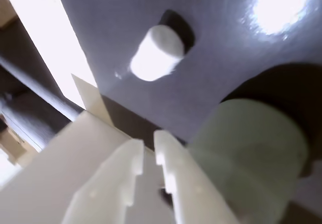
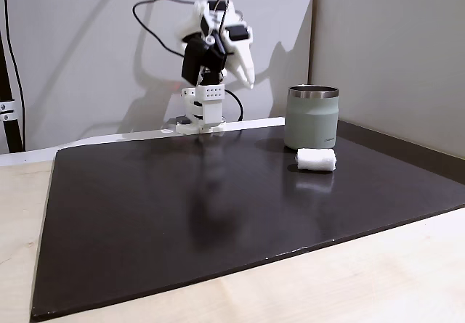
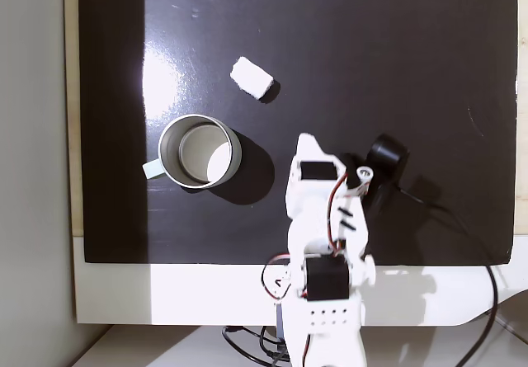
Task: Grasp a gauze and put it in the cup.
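Note:
The gauze (image 2: pixel 316 159), a small white roll, lies on its side on the dark mat just in front of the cup (image 2: pixel 312 116), a pale green tumbler with a steel rim. In a fixed view from above the gauze (image 3: pixel 252 78) sits a short way from the cup (image 3: pixel 165 136), which stands upright. My white gripper (image 2: pixel 245 76) hangs raised near the arm's base, left of the cup and well above the mat. In the wrist view the gripper (image 1: pixel 149 142) is nearly shut with nothing between its fingers; the gauze (image 1: pixel 157 53) lies ahead and the cup (image 1: pixel 251 148) is close on the right.
The dark mat (image 2: pixel 182 214) covers most of a light wooden table (image 2: pixel 378 287). A grey panel (image 2: pixel 392 54) stands behind the cup. The arm's base (image 3: pixel 322 317) and its cables sit at the mat's edge.

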You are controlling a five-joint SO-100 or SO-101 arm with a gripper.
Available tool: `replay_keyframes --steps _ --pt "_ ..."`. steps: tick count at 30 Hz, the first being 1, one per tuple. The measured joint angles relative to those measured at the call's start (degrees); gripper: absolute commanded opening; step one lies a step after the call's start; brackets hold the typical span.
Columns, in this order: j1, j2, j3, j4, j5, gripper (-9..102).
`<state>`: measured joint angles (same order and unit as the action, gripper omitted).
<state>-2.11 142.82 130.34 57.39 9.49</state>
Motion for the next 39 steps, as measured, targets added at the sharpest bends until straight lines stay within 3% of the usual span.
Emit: replay_keyframes --steps 8,17,33,39 --pt "0.18 -23.64 -27.42 12.92 15.38 27" --pt "1.23 -43.42 -43.33 18.37 31.29 30" --pt "-5.27 -75.50 -75.94 24.70 37.53 31" --pt "-7.91 -82.97 -80.33 25.14 37.97 31"
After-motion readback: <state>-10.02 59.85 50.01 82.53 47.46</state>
